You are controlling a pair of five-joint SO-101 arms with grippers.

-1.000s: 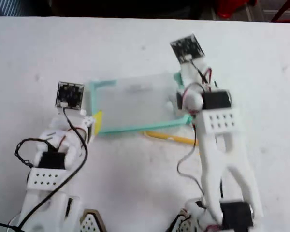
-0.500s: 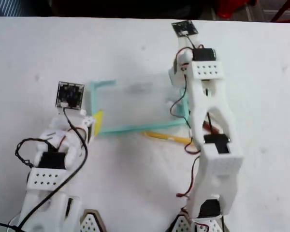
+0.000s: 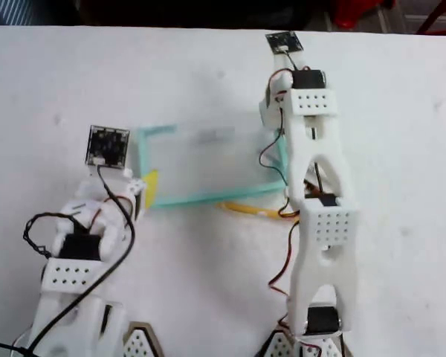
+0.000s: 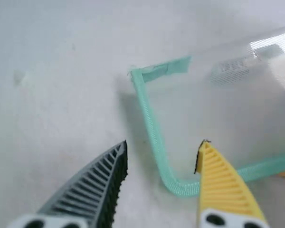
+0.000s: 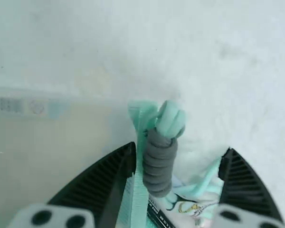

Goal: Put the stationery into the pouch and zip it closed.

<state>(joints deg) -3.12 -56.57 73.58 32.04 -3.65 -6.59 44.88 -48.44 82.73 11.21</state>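
A clear pouch (image 3: pixel 208 160) with a teal edge lies flat in the middle of the white tabletop (image 3: pixel 394 111). The left arm (image 3: pixel 82 245) sits at the near left. Its gripper (image 4: pixel 164 142) is at the pouch's near left corner, with the grey finger (image 4: pixel 102 187) and the yellow finger (image 4: pixel 223 183) spread apart. The rounded teal corner (image 4: pixel 180 186) runs between them, and neither finger presses on it.

The right arm (image 3: pixel 316 216) stretches out over the right end of the pouch. Its gripper (image 5: pixel 180 148) hangs at the far right corner with its black fingers (image 5: pixel 104 183) released and wide. A grey zip pull (image 5: pixel 159 166) with a teal tab (image 5: pixel 171 118) stands up between them, close to one finger and well clear of the other. A printed item (image 5: pixel 180 209) shows just below the pull, but what it is cannot be told.

A yellow pencil (image 3: pixel 249 209) lies on the tabletop just beside the pouch's near edge, outside it, with one end under the right arm.
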